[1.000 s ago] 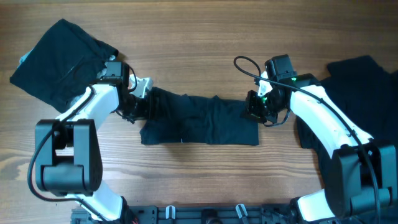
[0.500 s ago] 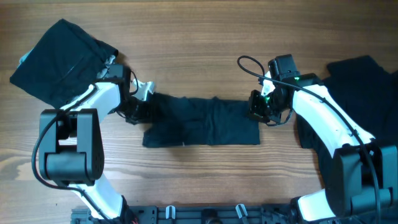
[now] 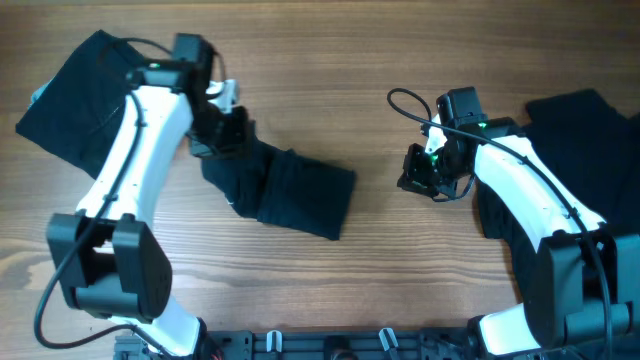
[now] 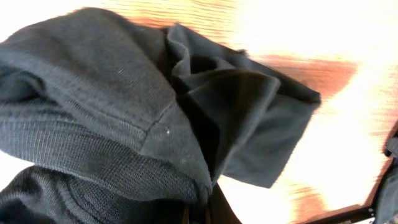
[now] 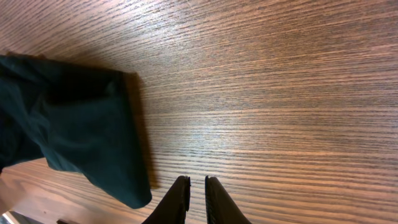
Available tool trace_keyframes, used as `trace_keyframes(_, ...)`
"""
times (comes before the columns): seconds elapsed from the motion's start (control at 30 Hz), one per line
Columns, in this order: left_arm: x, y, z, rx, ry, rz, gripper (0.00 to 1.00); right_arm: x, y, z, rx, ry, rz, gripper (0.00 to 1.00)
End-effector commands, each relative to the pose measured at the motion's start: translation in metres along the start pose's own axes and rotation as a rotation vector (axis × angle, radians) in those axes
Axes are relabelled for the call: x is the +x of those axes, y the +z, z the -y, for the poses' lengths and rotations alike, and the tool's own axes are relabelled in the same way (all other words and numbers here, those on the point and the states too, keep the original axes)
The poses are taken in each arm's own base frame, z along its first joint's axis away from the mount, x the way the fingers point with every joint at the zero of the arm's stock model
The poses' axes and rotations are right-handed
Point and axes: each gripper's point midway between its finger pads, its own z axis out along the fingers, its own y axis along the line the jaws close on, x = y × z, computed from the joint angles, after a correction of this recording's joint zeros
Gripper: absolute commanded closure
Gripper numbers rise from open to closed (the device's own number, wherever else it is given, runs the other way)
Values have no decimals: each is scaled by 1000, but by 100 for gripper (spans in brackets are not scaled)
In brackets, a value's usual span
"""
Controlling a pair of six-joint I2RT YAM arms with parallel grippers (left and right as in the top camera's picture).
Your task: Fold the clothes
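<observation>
A: Where is the shirt?
B: Left of the middle of the table — a dark, bunched strip that lies slantwise, from upper left to lower right. The lower right end lies flat on the wood.
A: Who holds it?
B: The left gripper. It is pinching the upper left end; in the left wrist view the shirt gathers thickly just at the fingers.
A: And the right gripper?
B: It is well apart from the shirt, over bare wood. Its 2 fingers are almost pressed together, with nothing between them.
A: Other clothes?
B: 2 more — a folded garment at the far left corner, and a dark pile at the right edge.
</observation>
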Motion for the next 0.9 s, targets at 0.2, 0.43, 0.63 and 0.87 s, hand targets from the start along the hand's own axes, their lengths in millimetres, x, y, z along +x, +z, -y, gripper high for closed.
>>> trace_keyframes(0.2, 43, 41, 104, -67, 134, -5, 96, -7, -5, 3, 27, -39, 32, 86)
trace_keyframes(0.43, 72, 68, 130, -109, 178, -6, 78, -7, -5, 3, 26, -40, 33, 85)
trace_keyframes(0.63, 62, 40, 115, -132, 178, -23, 49, -8, -5, -6, -22, -132, 33, 74)
trace_keyframes(0.87, 25, -3, 48, -205, 69, 8, 48, -5, -8, -102, -375, -498, 94, 53)
